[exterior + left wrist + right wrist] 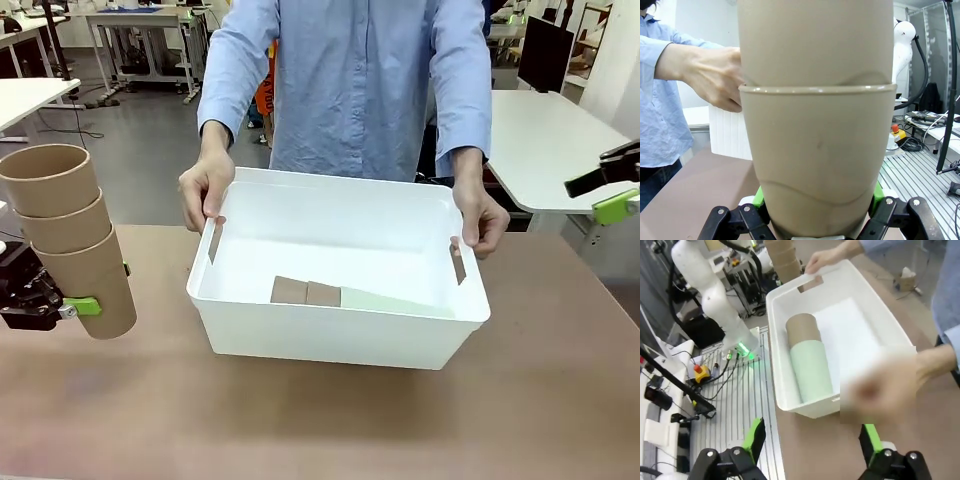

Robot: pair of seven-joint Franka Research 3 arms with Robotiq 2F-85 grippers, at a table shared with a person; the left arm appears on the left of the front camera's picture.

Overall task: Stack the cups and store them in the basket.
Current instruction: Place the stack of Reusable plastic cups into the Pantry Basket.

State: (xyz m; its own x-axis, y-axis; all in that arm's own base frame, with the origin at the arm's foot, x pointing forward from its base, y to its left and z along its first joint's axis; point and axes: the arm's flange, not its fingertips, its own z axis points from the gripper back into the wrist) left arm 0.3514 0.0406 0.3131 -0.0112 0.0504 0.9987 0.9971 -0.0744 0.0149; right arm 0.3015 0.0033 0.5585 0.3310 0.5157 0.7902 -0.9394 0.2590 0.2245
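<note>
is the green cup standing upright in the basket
No, the mint-green cup lies on its side on the floor of the basket, in line with a tan cup.

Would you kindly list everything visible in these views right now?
Stack of tan-brown tapered matte cups: three, nested, at the left, held.
Second nested stack: two tan-brown cups, one mint-green cup, lying inside the basket.
White rectangular plastic basket: one, table centre.
Brown table: one.
Person's hands: two, at the basket's slot handles.
Left gripper: shut on the three-cup stack.
Right gripper: open, empty.
</note>
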